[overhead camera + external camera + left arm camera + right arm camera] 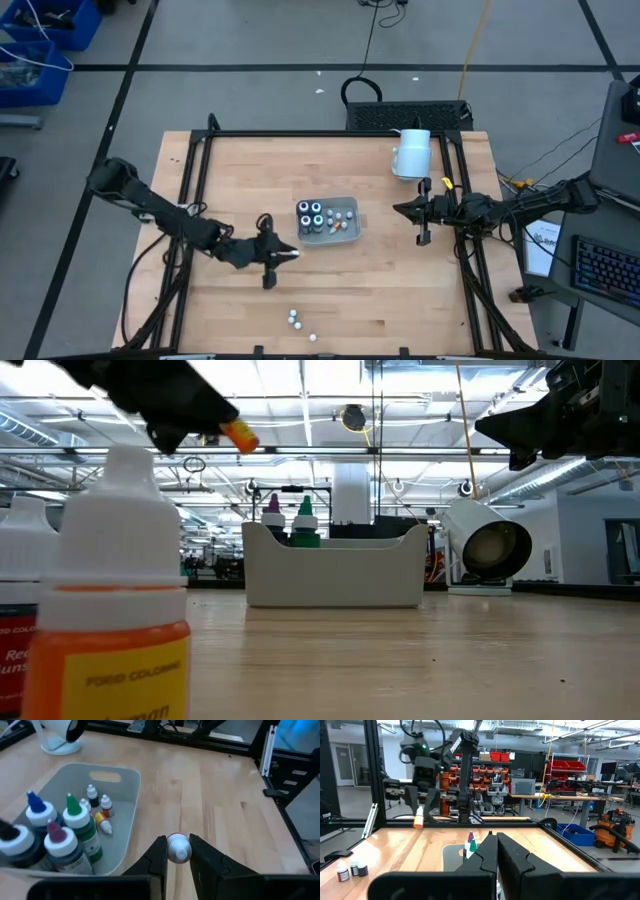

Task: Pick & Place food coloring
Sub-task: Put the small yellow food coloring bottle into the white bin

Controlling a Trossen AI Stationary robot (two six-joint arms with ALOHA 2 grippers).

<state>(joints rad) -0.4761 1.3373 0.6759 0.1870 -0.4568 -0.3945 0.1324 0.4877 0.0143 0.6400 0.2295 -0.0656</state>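
Note:
My left gripper [289, 254] hovers over the table just left of the pale grey tray [350, 231] and is shut on one tiny food coloring bottle [178, 849] with a white cap and an orange body. The tray holds dark jars with coloured tops [75, 827] and a few tiny bottles [102, 817]. More tiny bottles [294, 319] stand on the table near its front edge; one of them looms close in the low view [115, 600]. My right gripper [398, 210] waits shut in the air right of the tray. My left gripper pinches the tiny bottle by its white cap end [179, 851] between its two fingers. The fingers slant down from the table's left. The orange body [240, 436] sticks out beyond the fingers, tilted, and the bottle is lifted clear of the table.
A large white lamp-like cylinder [412, 152] sits tilted on a stand at the far right, its mouth toward the low camera [492, 547]. A black frame [300, 134] runs along the table's edges. Bare wood lies between the tray and the loose bottles.

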